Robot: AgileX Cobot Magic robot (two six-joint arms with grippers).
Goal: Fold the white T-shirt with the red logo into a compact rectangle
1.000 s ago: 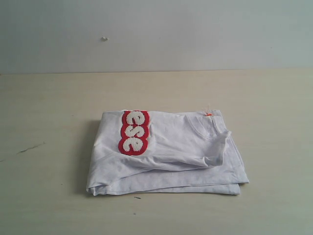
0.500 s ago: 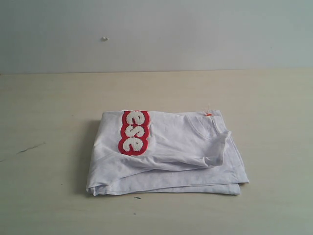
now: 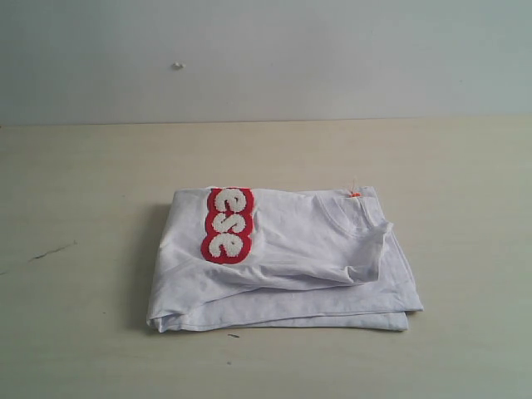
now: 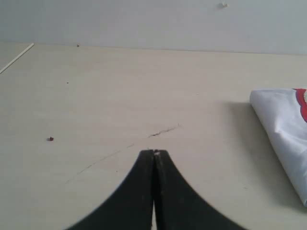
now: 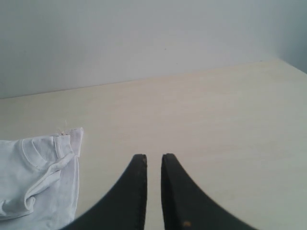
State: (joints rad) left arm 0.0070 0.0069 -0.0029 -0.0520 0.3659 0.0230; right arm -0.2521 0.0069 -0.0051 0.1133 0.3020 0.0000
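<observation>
The white T-shirt (image 3: 291,266) lies folded into a rough rectangle about mid-bench (image 3: 83,183), well away from the far edge. The red logo (image 3: 227,226) is on its top layer and shows the letters "ese". The left gripper (image 4: 154,152) is pressed together and empty above bare bench beside the shirt. The right gripper (image 5: 154,156) has its jaws a narrow slit apart, pinching nothing.

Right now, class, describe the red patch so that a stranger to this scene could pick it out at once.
On the pale beige table lies a folded white cotton T-shirt. Near its left end in the exterior view sits a red patch with fuzzy white letters. Nothing else is red; the small orange neck tag lies apart.
</observation>
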